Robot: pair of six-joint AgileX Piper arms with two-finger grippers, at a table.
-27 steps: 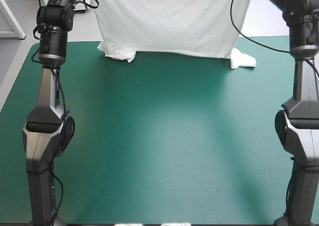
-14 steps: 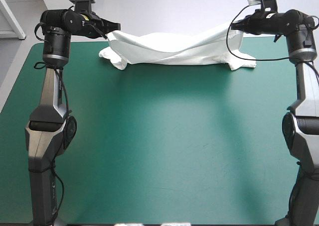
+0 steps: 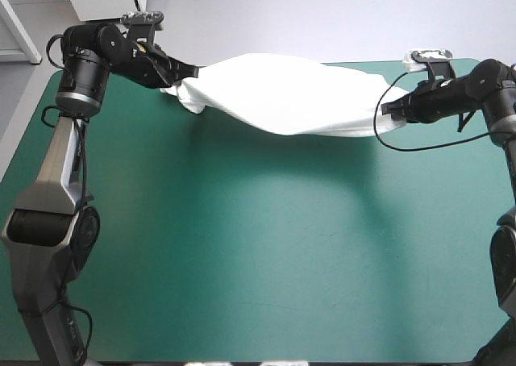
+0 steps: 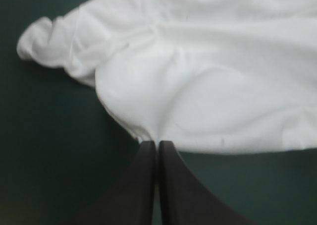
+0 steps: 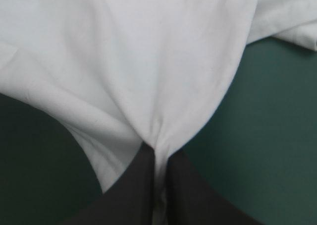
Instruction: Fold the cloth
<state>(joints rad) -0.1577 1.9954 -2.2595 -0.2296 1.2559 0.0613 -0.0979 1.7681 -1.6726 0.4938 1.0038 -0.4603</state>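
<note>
Two pairs of jaws, left and right, each pinching T-shirt (image 3: pixel 282 100) edge; cloth slung across upper frame, low over teal-green worktop (image 3: pixel 258 245). Best, I reckon: lower both ends level, taut, no twist.

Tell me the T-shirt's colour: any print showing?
Plain white, no print visible; the T-shirt shows best in the high view.

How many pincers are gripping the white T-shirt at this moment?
2. The left pincer pinches the T-shirt at its end toward the table's far left; the right pincer pinches the opposite end, toward the far right.
</note>
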